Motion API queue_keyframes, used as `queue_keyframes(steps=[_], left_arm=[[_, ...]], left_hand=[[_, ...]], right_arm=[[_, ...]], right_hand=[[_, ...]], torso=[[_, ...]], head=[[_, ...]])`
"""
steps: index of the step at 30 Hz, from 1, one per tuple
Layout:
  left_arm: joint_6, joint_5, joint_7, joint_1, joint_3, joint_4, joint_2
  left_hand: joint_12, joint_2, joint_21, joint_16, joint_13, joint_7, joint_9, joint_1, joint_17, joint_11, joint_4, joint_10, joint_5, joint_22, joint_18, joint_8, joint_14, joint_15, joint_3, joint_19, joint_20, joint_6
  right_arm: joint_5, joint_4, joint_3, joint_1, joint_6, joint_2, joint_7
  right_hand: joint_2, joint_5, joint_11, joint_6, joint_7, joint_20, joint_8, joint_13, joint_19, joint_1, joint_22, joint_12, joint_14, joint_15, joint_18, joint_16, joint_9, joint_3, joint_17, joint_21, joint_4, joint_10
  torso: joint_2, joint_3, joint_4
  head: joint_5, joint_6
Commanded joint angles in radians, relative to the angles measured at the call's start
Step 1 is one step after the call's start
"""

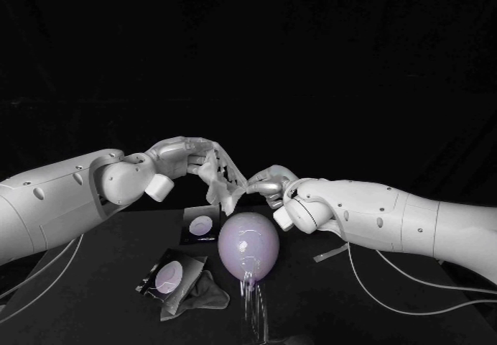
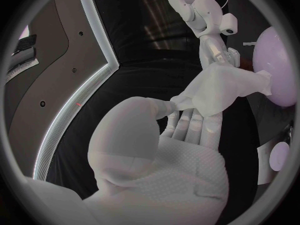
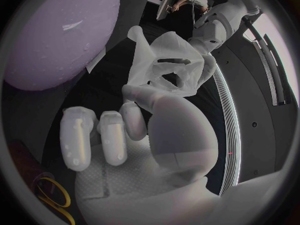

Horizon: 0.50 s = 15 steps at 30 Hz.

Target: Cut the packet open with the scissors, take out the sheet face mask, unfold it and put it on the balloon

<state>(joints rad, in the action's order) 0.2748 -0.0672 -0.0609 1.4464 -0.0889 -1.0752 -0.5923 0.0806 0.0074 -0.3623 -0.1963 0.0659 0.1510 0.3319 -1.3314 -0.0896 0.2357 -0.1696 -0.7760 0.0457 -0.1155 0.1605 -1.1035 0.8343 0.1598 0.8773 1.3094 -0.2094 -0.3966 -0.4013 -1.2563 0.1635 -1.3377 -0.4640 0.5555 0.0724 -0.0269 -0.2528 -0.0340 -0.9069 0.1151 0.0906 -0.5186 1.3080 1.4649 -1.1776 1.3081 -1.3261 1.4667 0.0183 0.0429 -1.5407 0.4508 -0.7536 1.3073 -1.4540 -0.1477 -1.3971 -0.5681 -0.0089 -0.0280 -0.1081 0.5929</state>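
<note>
Head view: your left hand (image 1: 184,157) and right hand (image 1: 269,181) each pinch the limp white sheet face mask (image 1: 220,178), hanging between them close by the pale purple balloon (image 1: 248,244). It looks soft, clingy and easily torn — hold its outer edges.

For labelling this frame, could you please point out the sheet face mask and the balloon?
sheet face mask (image 1: 220,181), head view, the middle of the hanging sheet.
balloon (image 1: 248,243), head view, the centre of its upper surface.

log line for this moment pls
left hand: pinches mask | right hand: pinches mask | mask: partly unfolded, held up | balloon: uncovered
</note>
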Motion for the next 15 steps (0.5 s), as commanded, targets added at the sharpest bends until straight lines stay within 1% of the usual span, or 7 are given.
queue_keyframes(steps=[1, 6, 7, 8, 9, 15], left_arm=[[0.002, 0.008, -0.014, 0.002, 0.002, -0.001, 0.001], [-0.017, 0.060, -0.028, 0.002, 0.002, -0.004, -0.004], [-0.020, 0.071, -0.031, 0.002, 0.002, -0.005, -0.005], [-0.028, 0.090, -0.037, 0.002, 0.002, -0.006, -0.007], [-0.035, 0.105, -0.042, 0.002, 0.002, -0.008, -0.009], [-0.076, 0.193, -0.073, 0.002, 0.001, -0.016, -0.021]], left_hand=[[-0.007, -0.002, -0.005, 0.004, -0.001, 0.132, 0.083, -0.008, -0.001, -0.007, 0.005, 0.003, 0.003, -0.002, 0.019, -0.044, 0.006, -0.002, -0.004, 0.010, 0.000, -0.005], [-0.005, -0.013, -0.009, 0.007, 0.000, 0.129, 0.073, -0.014, -0.002, -0.010, 0.018, -0.003, 0.003, -0.003, 0.019, -0.035, 0.010, -0.004, -0.008, 0.011, 0.003, -0.018], [-0.004, -0.019, -0.007, 0.008, 0.000, 0.127, 0.064, -0.015, -0.003, -0.011, 0.022, -0.008, 0.003, -0.001, 0.017, -0.025, 0.012, -0.004, -0.015, 0.001, 0.004, -0.036], [-0.004, -0.021, -0.006, 0.010, 0.000, 0.126, 0.058, -0.015, -0.003, -0.012, 0.024, -0.010, 0.003, 0.000, 0.017, -0.017, 0.013, -0.004, -0.020, -0.004, 0.004, -0.045], [-0.004, -0.022, -0.007, 0.011, -0.001, 0.124, 0.050, -0.016, -0.003, -0.012, 0.024, -0.011, 0.003, 0.000, 0.016, -0.008, 0.014, -0.004, -0.026, -0.007, 0.005, -0.055], [-0.005, -0.028, -0.014, 0.014, -0.001, 0.118, 0.025, -0.023, -0.006, -0.016, 0.030, -0.017, 0.003, -0.001, 0.015, 0.024, 0.021, -0.006, -0.050, -0.019, 0.007, -0.092]], right_arm=[[0.017, -0.006, 0.000, 0.000, -0.023, 0.004, -0.055], [0.026, -0.020, 0.000, 0.000, -0.038, 0.017, -0.080], [0.027, -0.023, -0.001, 0.000, -0.039, 0.020, -0.085], [0.031, -0.029, -0.001, 0.000, -0.041, 0.026, -0.094], [0.034, -0.034, -0.001, 0.000, -0.042, 0.031, -0.100], [0.046, -0.068, -0.006, -0.002, -0.051, 0.066, -0.135]], right_hand=[[0.011, 0.011, -0.001, -0.010, 0.000, -0.008, -0.008, 0.055, 0.036, 0.003, 0.224, -0.005, 0.093, 0.010, -0.013, -0.008, 0.009, -0.007, 0.238, -0.006, -0.002, -0.010], [0.011, 0.031, 0.002, -0.013, -0.003, -0.011, -0.014, 0.057, 0.038, 0.006, 0.225, -0.008, 0.094, 0.012, -0.014, -0.010, 0.012, -0.014, 0.240, -0.010, -0.007, -0.014], [0.011, 0.034, 0.002, -0.013, -0.003, -0.011, -0.015, 0.056, 0.038, 0.006, 0.225, -0.007, 0.094, 0.013, -0.014, -0.010, 0.012, -0.015, 0.240, -0.010, -0.007, -0.014], [0.011, 0.043, 0.003, -0.013, -0.004, -0.012, -0.017, 0.057, 0.037, 0.007, 0.224, -0.008, 0.094, 0.013, -0.014, -0.010, 0.013, -0.018, 0.240, -0.008, -0.009, -0.015], [0.011, 0.043, 0.003, -0.013, -0.004, -0.012, -0.017, 0.057, 0.037, 0.007, 0.224, -0.008, 0.094, 0.013, -0.014, -0.010, 0.013, -0.018, 0.240, -0.008, -0.009, -0.015], [0.011, 0.052, 0.003, -0.012, -0.005, -0.012, -0.019, 0.058, 0.036, 0.007, 0.224, -0.009, 0.093, 0.014, -0.013, -0.009, 0.013, -0.022, 0.239, -0.007, -0.013, -0.015]], torso=[[0.000, -0.0002, 0.0000], [0.000, 0.0001, 0.0002], [0.000, 0.0001, 0.0002], [0.000, 0.0001, 0.0002], [0.000, 0.0002, 0.0005], [0.001, 0.0001, 0.0002]], head=[[0.000, 0.000], [0.000, -0.001], [0.000, -0.001], [0.000, -0.001], [0.000, -0.001], [0.001, -0.001]])
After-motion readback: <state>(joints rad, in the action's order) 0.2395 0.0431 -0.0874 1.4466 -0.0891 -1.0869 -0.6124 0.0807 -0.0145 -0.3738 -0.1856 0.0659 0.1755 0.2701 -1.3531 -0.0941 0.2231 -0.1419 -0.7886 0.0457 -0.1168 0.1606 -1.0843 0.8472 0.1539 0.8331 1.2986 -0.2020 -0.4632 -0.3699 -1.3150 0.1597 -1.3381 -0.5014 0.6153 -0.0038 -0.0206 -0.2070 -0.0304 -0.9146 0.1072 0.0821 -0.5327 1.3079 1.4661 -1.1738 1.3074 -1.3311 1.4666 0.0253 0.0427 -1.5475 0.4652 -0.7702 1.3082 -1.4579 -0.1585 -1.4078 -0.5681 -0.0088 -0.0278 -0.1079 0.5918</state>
